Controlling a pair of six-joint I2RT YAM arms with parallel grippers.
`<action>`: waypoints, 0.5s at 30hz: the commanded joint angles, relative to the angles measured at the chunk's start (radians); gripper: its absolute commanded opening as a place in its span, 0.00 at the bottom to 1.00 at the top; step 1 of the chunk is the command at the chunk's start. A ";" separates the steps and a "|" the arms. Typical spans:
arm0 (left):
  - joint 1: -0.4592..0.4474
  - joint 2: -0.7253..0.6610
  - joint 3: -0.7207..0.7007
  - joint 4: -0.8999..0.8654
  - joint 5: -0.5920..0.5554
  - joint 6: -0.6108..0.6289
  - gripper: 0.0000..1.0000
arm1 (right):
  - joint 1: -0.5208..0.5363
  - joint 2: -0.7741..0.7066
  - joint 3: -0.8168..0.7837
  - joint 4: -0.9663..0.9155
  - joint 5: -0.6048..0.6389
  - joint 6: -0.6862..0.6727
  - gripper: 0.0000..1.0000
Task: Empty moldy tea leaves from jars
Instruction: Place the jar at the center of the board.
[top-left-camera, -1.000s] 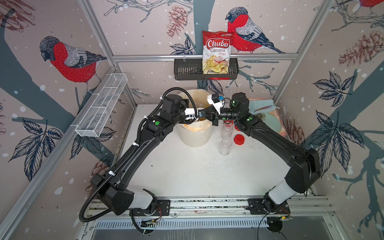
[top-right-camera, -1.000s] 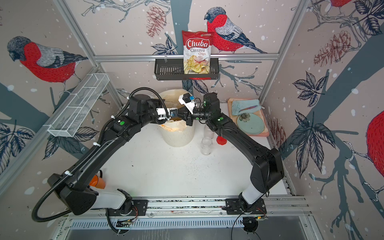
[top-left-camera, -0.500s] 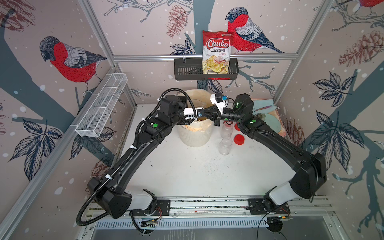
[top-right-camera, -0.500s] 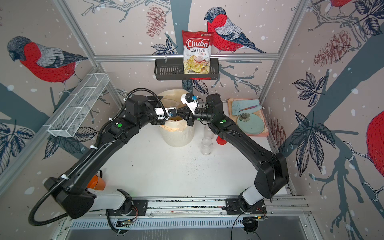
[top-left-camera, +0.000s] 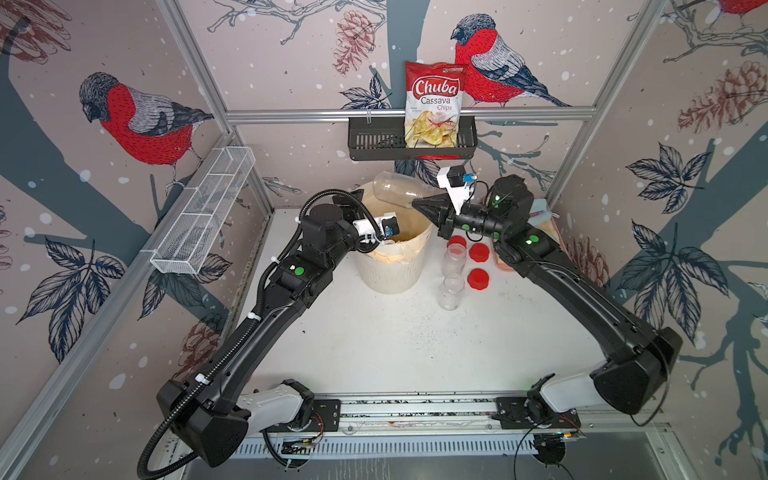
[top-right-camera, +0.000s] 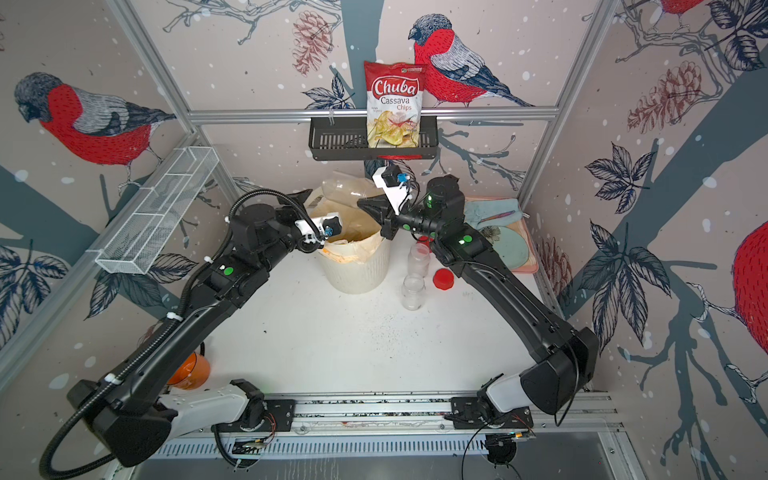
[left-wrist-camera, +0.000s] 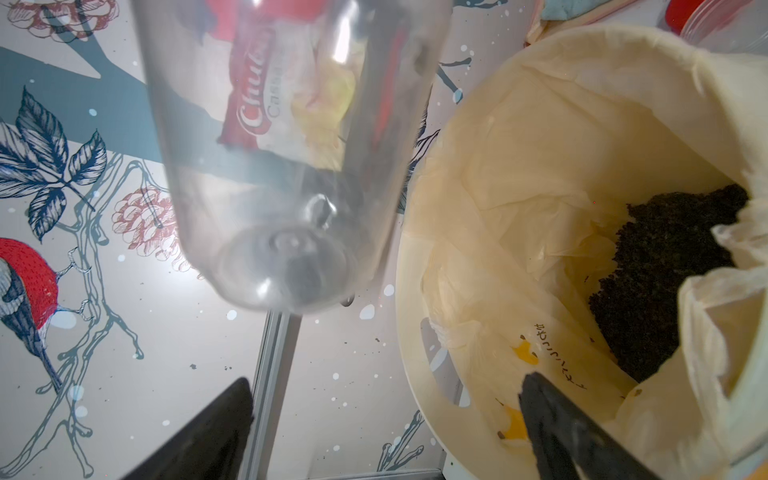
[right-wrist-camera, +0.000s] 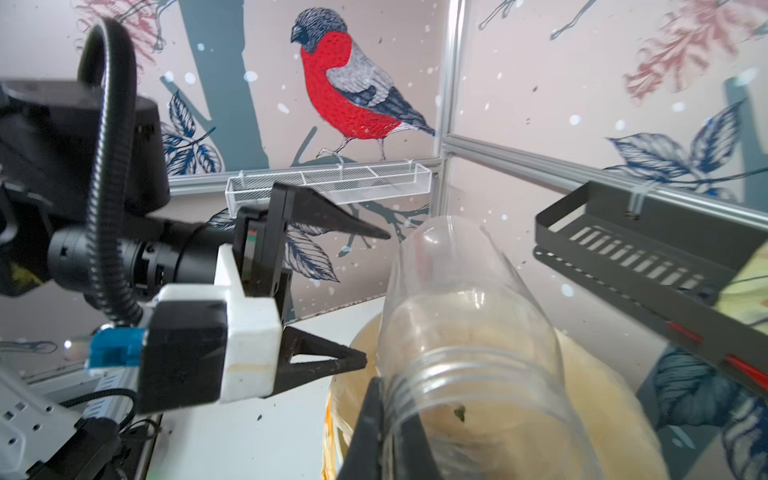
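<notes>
A: Right fingers (top-left-camera: 419, 203)?
B: Clamped on the neck of 1 clear jar (top-left-camera: 395, 189), tipped sideways above the bin (top-left-camera: 390, 282). Left fingers (left-wrist-camera: 386, 380) gape empty near its base.
A: The tea leaves (left-wrist-camera: 665, 266)?
B: Dark heap in the bin's liner (left-wrist-camera: 519, 166); 2 open jars (top-left-camera: 453, 259) stand on the desk (top-left-camera: 395, 345) beside it.

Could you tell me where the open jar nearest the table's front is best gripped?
Grip the jar across its straight wall, level from the front: it stands upright, with the bin, another jar and a lid on its other sides.
</notes>
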 joint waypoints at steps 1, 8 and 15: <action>0.006 -0.013 0.001 0.158 0.000 -0.082 0.98 | 0.011 -0.066 0.003 -0.101 0.102 0.019 0.00; 0.016 -0.076 -0.080 0.299 -0.010 -0.251 0.98 | 0.010 -0.196 0.030 -0.285 0.186 -0.003 0.00; 0.053 -0.131 -0.169 0.435 -0.130 -0.470 0.98 | 0.044 -0.210 0.077 -0.492 0.207 0.008 0.00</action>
